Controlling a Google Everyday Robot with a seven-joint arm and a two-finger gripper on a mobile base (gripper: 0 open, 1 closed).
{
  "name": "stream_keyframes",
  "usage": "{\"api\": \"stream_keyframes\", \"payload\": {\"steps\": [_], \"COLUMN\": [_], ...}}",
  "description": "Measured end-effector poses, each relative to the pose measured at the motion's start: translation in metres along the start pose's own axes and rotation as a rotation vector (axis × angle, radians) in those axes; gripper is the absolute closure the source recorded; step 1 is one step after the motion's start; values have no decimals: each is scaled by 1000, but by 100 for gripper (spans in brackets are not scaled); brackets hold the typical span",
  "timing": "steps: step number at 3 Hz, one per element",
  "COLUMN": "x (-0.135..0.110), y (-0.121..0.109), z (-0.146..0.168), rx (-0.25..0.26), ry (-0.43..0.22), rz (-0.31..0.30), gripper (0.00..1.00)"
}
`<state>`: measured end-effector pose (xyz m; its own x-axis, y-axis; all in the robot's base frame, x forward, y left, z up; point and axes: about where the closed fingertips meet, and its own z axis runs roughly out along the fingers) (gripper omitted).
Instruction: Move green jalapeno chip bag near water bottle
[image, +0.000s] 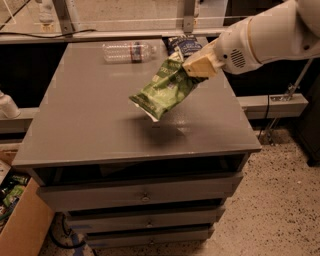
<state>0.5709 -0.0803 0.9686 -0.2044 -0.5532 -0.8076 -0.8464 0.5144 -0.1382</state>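
The green jalapeno chip bag (164, 89) hangs in the air above the middle of the grey table (90, 125), tilted with its lower end down to the left. My gripper (194, 68) is shut on the bag's upper right end. The white arm reaches in from the right. The water bottle (129, 51) lies on its side at the table's far edge, up and left of the bag and apart from it.
A small dark blue chip bag (183, 45) lies at the far edge, right of the bottle and partly behind the lifted bag. Drawers sit under the tabletop. A cardboard box (20, 220) stands on the floor at the lower left.
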Motion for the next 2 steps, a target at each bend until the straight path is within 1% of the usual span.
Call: {"api": "stream_keyframes", "payload": {"steps": [1, 2], "x": [-4, 2], "y": [-2, 2], "z": [-1, -2], "rx": [9, 32], "ry": [-12, -42], "rz": [5, 7], "gripper": [100, 100]}}
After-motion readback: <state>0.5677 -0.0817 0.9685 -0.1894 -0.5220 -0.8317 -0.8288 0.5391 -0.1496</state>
